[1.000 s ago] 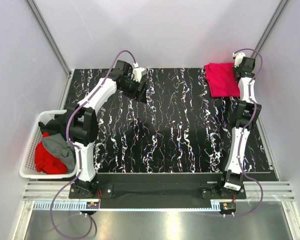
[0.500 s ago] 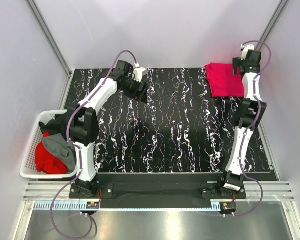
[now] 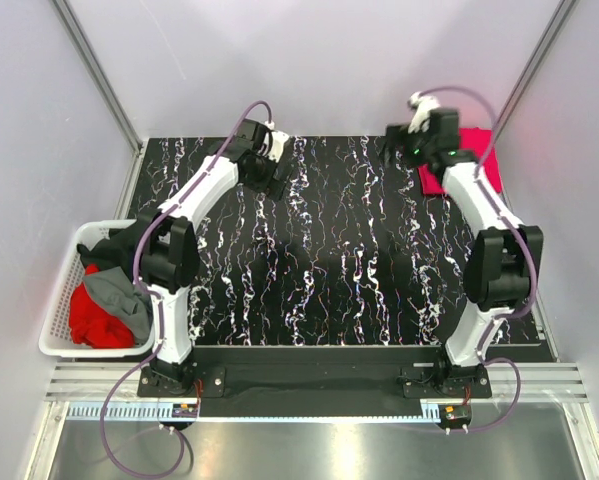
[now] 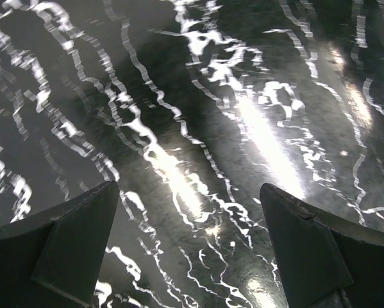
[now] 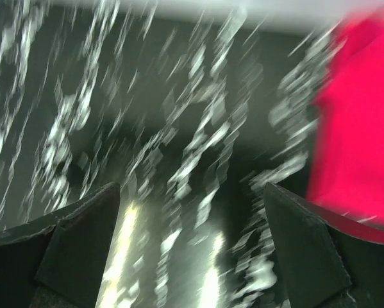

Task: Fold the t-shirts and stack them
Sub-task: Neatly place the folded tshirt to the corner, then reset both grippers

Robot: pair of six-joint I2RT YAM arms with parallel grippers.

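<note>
A folded crimson-pink t-shirt [image 3: 486, 168] lies at the mat's back right corner, partly hidden under my right arm; it shows blurred at the right edge of the right wrist view [image 5: 361, 122]. My right gripper [image 3: 401, 150] hangs open just left of that shirt, over bare mat, with nothing between its fingers [image 5: 192, 187]. My left gripper [image 3: 277, 176] is open and empty above the back left of the mat [image 4: 188, 189]. Red [image 3: 94, 322], grey [image 3: 119, 293] and black [image 3: 109, 245] t-shirts lie heaped in the basket.
The white lattice basket [image 3: 51, 338] stands off the mat's left edge beside my left arm's base. The black marbled mat [image 3: 329, 260] covers the table. Pale walls with metal posts close in the back and both sides.
My right arm has swung left from the pink shirt's far right edge to just past its left side, jaws now wide apart. The left gripper shifted slightly toward the back.
</note>
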